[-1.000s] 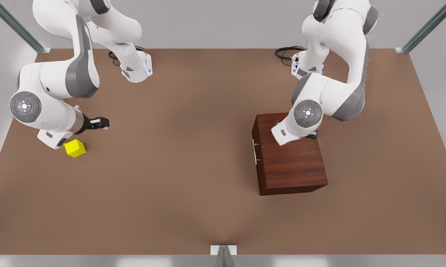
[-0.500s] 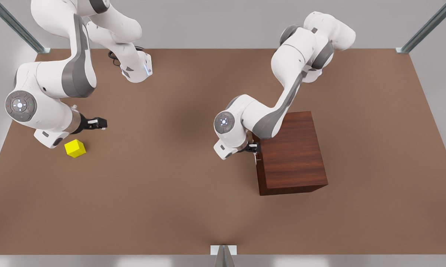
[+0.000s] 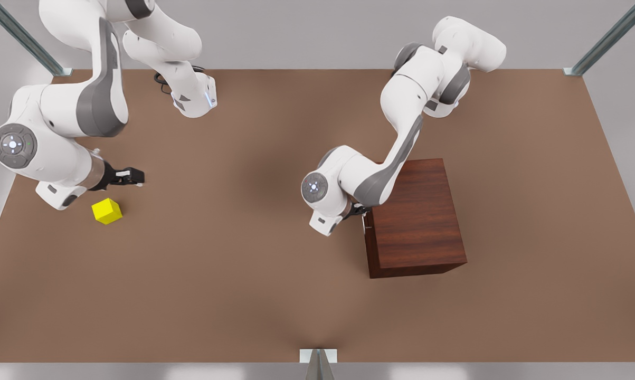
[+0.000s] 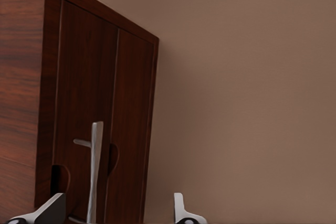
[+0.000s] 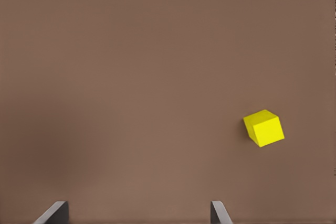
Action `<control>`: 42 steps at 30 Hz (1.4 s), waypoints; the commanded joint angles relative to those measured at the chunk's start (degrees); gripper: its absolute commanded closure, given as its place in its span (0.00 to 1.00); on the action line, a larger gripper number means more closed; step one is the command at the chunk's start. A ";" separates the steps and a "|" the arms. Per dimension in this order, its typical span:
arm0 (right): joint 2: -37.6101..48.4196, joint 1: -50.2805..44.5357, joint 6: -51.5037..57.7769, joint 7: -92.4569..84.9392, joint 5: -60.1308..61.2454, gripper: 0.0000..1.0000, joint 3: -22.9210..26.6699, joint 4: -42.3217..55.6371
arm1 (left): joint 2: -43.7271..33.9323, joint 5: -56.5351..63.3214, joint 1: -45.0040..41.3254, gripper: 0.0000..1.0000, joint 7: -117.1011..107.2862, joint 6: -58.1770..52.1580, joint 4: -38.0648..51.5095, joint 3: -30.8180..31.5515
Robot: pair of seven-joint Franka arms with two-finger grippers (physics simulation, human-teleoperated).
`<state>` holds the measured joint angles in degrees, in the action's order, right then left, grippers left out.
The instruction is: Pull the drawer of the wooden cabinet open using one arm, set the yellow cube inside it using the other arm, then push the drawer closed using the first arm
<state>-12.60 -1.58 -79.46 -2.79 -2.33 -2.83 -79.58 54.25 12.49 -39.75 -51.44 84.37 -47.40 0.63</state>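
Left gripper (image 3: pixel 366 212) fingers spread at drawer handle (image 4: pixel 95 169), right gripper (image 3: pixel 135 177) spread, drifted from yellow cube (image 3: pixel 106 211).

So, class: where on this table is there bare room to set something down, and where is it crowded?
Free: the wide table stretch between the yellow cube and the cabinet, and the cabinet's flat top.

Crowded: the cabinet's front, where the left gripper, open, sits at the drawer handle; and beside the cube, near the open right gripper.
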 commanded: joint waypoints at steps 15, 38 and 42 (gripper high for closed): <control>-0.67 0.96 0.53 -2.66 2.15 0.00 0.19 0.83 | 1.64 -0.01 0.37 0.00 -10.17 1.58 0.03 -0.10; -0.50 1.14 1.50 -2.31 1.89 0.00 0.19 -0.40 | 3.23 -1.94 0.20 0.00 -10.44 9.40 1.26 0.52; -0.50 1.14 1.59 -2.22 1.98 0.00 0.10 -0.49 | 3.23 -1.94 -0.77 0.00 -10.52 9.05 1.26 0.52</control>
<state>-13.19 -0.44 -78.05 -4.96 -0.45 -2.68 -80.08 57.57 10.63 -40.28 -60.81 92.48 -46.16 0.98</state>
